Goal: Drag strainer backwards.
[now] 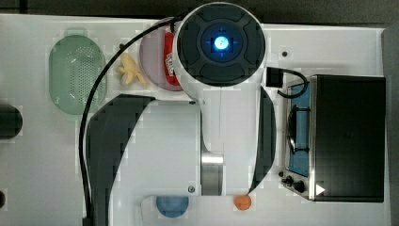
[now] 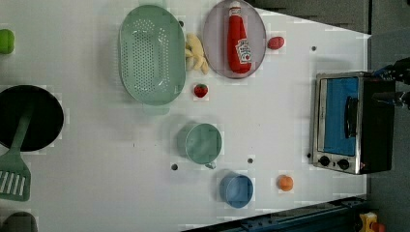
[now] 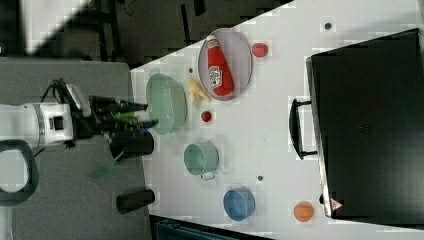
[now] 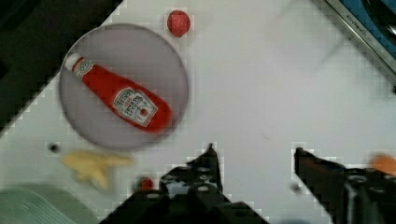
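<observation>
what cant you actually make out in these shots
- Top view: the arm covers most of the plate, the ketchup bottle and the table's middle.
- Wrist view: the strainer is cut off at the corner.
- Right view: the gripper overlaps the strainer; contact unclear.

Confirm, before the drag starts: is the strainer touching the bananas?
Apart. The top view shows a thin strip of white table between the strainer rim and the bananas.
</observation>
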Controlling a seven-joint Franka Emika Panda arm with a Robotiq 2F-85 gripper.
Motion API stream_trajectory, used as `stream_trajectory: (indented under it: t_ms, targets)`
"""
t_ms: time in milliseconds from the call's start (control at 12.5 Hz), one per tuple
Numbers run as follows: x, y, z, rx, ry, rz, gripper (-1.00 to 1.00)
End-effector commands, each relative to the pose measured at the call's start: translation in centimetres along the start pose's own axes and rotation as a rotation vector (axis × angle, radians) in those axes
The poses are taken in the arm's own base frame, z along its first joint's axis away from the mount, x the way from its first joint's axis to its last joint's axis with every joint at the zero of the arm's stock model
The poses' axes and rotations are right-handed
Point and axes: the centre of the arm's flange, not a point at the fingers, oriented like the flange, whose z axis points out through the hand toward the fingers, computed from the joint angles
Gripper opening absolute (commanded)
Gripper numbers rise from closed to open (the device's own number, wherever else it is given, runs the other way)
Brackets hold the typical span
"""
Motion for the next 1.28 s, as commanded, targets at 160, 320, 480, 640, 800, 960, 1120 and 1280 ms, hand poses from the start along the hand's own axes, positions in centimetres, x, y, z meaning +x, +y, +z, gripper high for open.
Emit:
stream_trajectory:
  t_ms: [160,320,480,640,800,960,1120,1280]
  targets:
    - [-8.5,10.2,-11.5,0.052,-0.020,0.091,0.80]
    - [-9.3,7.6,-10.8,0.066,0.005,0.048,1.00]
    - [-10.8,3.8,-9.4,0.070,0.026,-0.008,1.00]
    - [-12.8,-0.5,-7.2,0.067,0.034,-0.037,1.00]
    - [-15.2,-4.5,-4.0,0.038,0.016,-0.040,1.00]
    - [-17.1,-8.3,-0.4,0.022,-0.008,0.024,1.00]
    - [-18.7,-11.8,3.1,0.030,-0.032,0.128,1.00]
    - [-20.2,-14.9,6.4,0.039,-0.067,0.236,1.00]
